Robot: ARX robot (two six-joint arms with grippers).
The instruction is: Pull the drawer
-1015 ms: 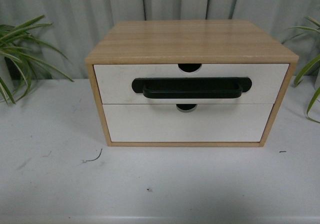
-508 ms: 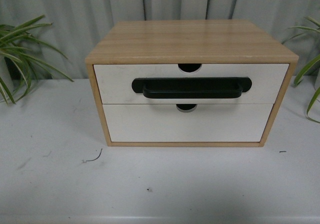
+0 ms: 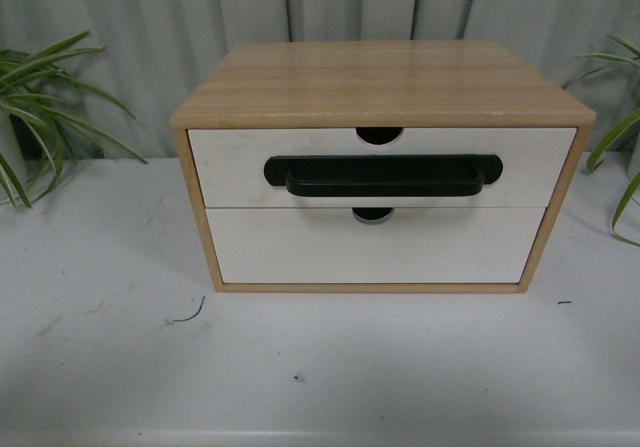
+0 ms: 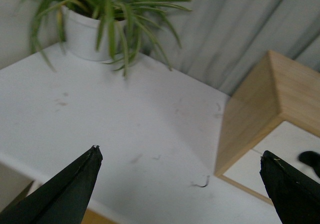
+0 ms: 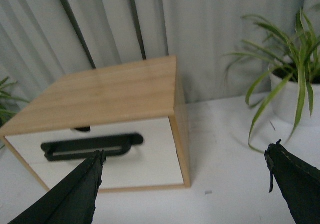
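I read white table (image 3: 100, 367) filling lower front view, grey curtain (image 3: 150, 27) behind. Wooden cabinet (image 3: 380, 82) stands centre. Drawer (image 3: 230, 167) sits in upper slot, shut, front flush with frame, directly above plain lower front (image 3: 300, 247). Black bar handle (image 3: 383, 175) spans drawer middle. Left gripper (image 4: 180, 154): jaws spread wide, holding nothing, over table near cabinet's left corner. Right gripper (image 5: 186, 151): jaws spread wide, holding nothing, facing cabinet's right corner. Neither touches handle.

White drawer (image 3: 240, 167) front, black handle (image 3: 383, 176); cabinet (image 3: 380, 82) of pale, straight-grained wood. White table (image 3: 300, 367), grey pleated curtain (image 3: 150, 27). Near the black left gripper (image 4: 180, 151), green leaves (image 4: 115, 8) in a white pot (image 4: 80, 38).
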